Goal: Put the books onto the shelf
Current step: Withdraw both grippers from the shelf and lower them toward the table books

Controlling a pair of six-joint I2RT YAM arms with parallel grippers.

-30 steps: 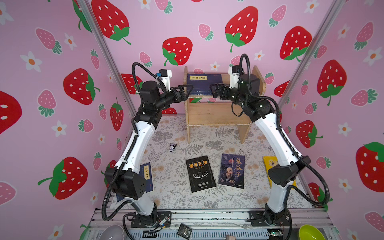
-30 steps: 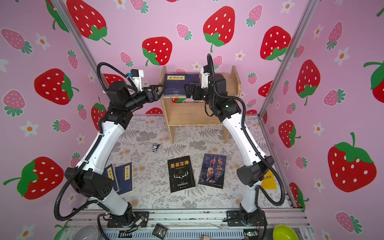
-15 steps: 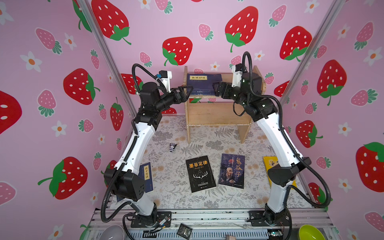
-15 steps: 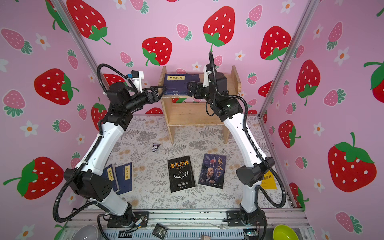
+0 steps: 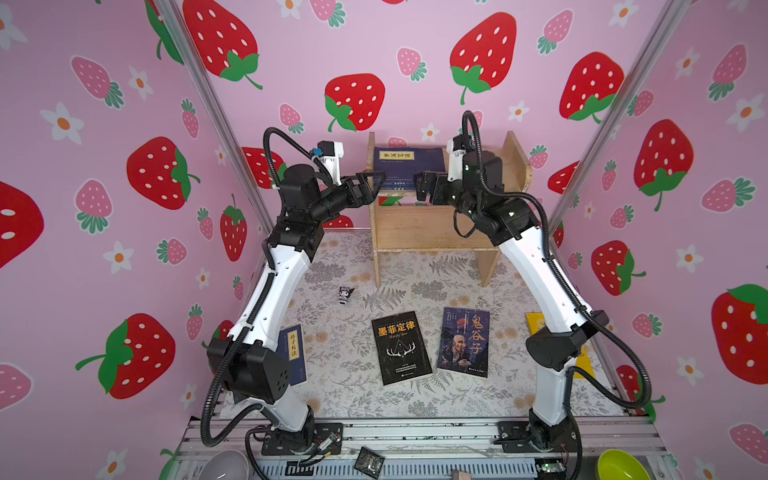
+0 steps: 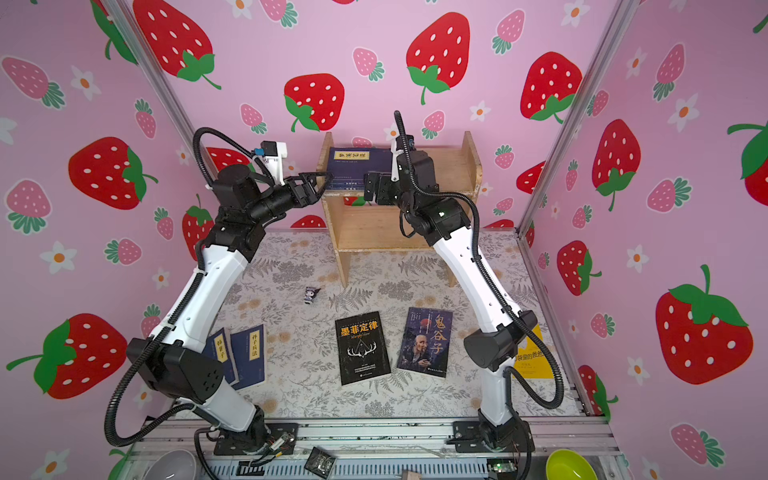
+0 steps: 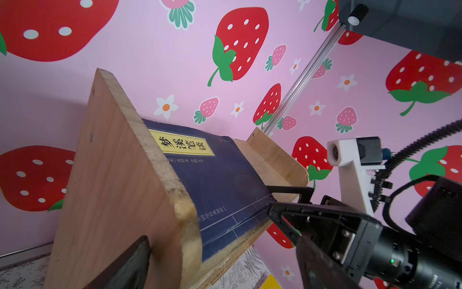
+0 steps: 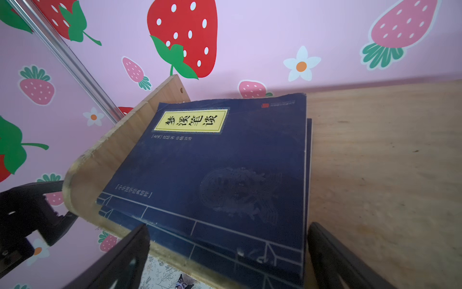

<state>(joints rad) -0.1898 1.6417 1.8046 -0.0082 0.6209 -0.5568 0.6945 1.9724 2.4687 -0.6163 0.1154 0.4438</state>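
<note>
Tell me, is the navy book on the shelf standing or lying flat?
Lying flat: the navy book rests cover up atop the shelf.

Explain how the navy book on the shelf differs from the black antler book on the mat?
The navy book lies on the top tier of the wooden shelf; the black antler book lies on the floral mat. The navy book bears a yellow title label; the black antler book shows orange characters and pale antlers. The navy book rests on a second navy book; the black antler book lies alone. Both lie flat, cover up.
</note>
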